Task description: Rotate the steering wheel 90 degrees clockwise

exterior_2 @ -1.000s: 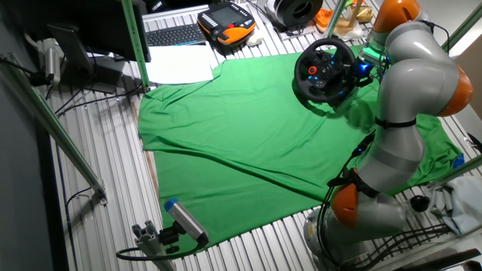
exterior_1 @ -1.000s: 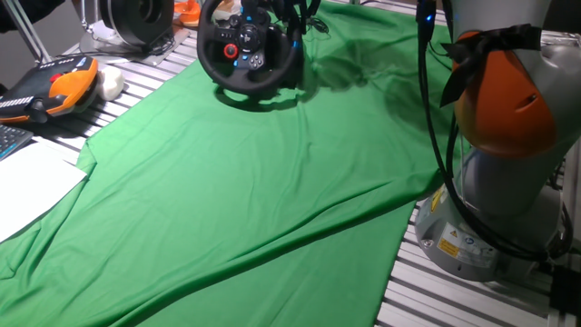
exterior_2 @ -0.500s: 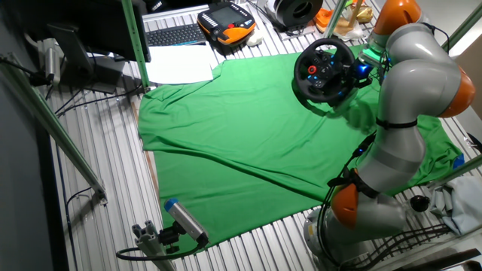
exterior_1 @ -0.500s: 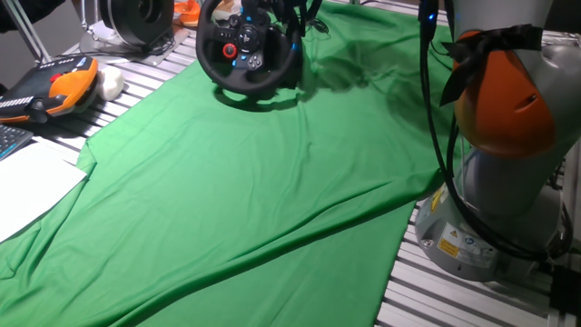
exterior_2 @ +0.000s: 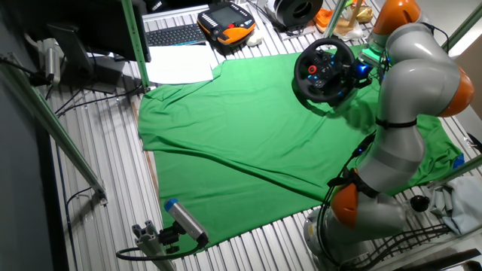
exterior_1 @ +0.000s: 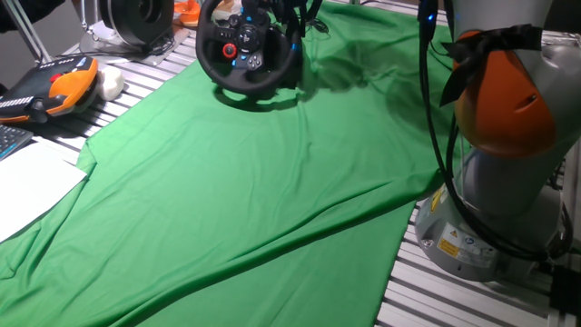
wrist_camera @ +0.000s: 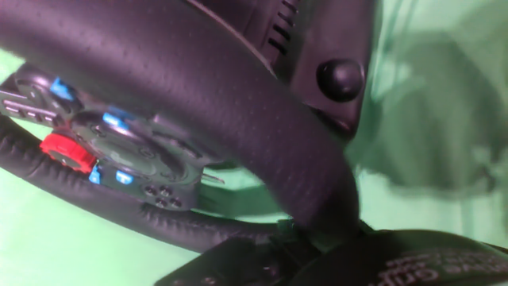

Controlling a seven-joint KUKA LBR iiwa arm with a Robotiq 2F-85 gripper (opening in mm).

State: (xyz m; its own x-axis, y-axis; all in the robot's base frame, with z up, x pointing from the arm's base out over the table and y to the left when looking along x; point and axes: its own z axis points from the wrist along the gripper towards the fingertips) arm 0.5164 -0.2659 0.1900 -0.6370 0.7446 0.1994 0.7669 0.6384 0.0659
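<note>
The black steering wheel (exterior_1: 247, 50) stands on its black base at the far end of the green cloth (exterior_1: 254, 182), with a red button and blue buttons on its hub. It also shows in the other fixed view (exterior_2: 325, 69). My gripper (exterior_1: 295, 20) is at the wheel's right rim, mostly hidden behind it; in the other fixed view the gripper (exterior_2: 360, 66) sits behind the wheel. In the hand view the thick rim (wrist_camera: 198, 87) fills the frame and runs down into a dark finger pad (wrist_camera: 413, 258). The gripper is partly open at the rim.
A round black-and-silver drum-like object (exterior_1: 136, 20) stands behind the wheel on the left. An orange-and-black pendant (exterior_1: 50, 86) and white paper (exterior_1: 27, 182) lie left of the cloth. A keyboard (exterior_2: 173, 35) lies beyond. My arm's base (exterior_1: 481, 218) stands at the right.
The wheel has shifted very slightly to the left in the fixed view; otherwise nothing visibly moved.
</note>
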